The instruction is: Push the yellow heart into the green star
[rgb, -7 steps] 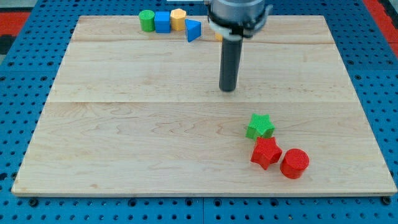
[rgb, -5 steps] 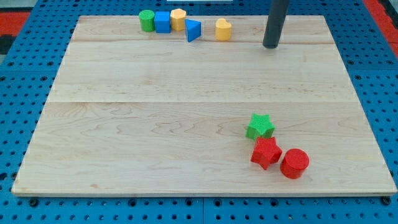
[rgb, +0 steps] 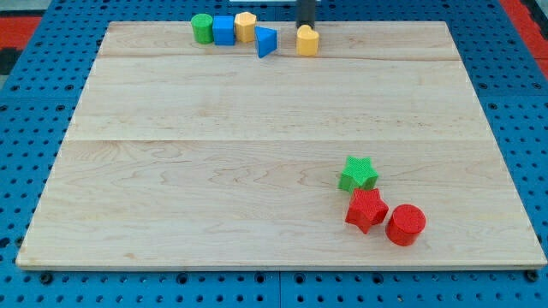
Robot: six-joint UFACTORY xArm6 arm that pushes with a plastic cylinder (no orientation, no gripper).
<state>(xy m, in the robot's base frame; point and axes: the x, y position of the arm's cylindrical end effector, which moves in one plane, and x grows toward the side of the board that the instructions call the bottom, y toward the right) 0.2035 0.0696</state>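
The yellow heart (rgb: 307, 40) lies near the board's top edge, right of the blue triangle (rgb: 266, 41). My tip (rgb: 306, 24) stands just above the heart at the view's top, close to or touching its upper side. The green star (rgb: 358, 174) lies far below, toward the view's lower right, touching the red star (rgb: 366, 210).
A green cylinder (rgb: 202, 28), a blue cube (rgb: 223, 30) and a yellow hexagon block (rgb: 246, 26) stand in a row at the top left. A red cylinder (rgb: 405, 225) sits right of the red star. The wooden board (rgb: 214, 171) rests on a blue pegboard.
My tip moved from the board's middle up and right, then left to the top edge just above the yellow heart. No block has moved.
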